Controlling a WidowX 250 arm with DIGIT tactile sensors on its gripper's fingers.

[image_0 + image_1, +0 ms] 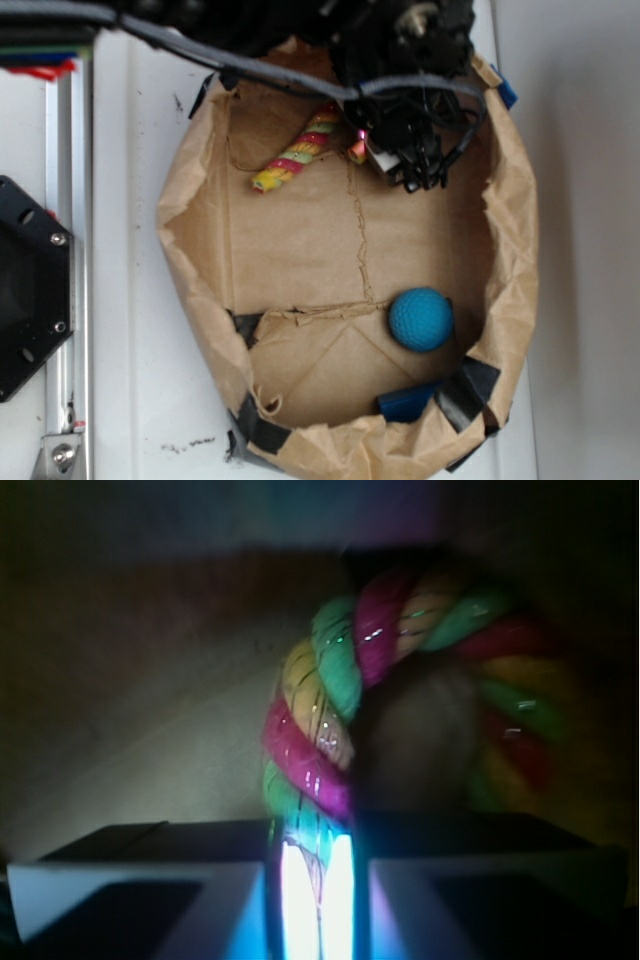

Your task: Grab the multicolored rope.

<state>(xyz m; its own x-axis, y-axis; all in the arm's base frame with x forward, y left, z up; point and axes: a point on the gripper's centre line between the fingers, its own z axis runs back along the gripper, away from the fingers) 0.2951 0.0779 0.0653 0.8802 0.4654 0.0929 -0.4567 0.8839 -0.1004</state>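
White counter all around, with a crumpled brown paper bag lying open on it like a shallow tub, black tape on its corners. Over at the left edge there's a metal rail and a black plate.

Inside the bag, the multicolored rope sits up near the far wall, one end sticking out toward the left, the rest curving under the robot's hand. From the wrist camera you get the rope close up, red, yellow and green strands twisted together, bending over like a hook, with one leg running straight down between the two pads. The hand looks closed narrow on that leg, rope squeezed between the pads.

A teal ball sits well apart from all that, down in the near right part of the bag, next to a blue bit by the tape.
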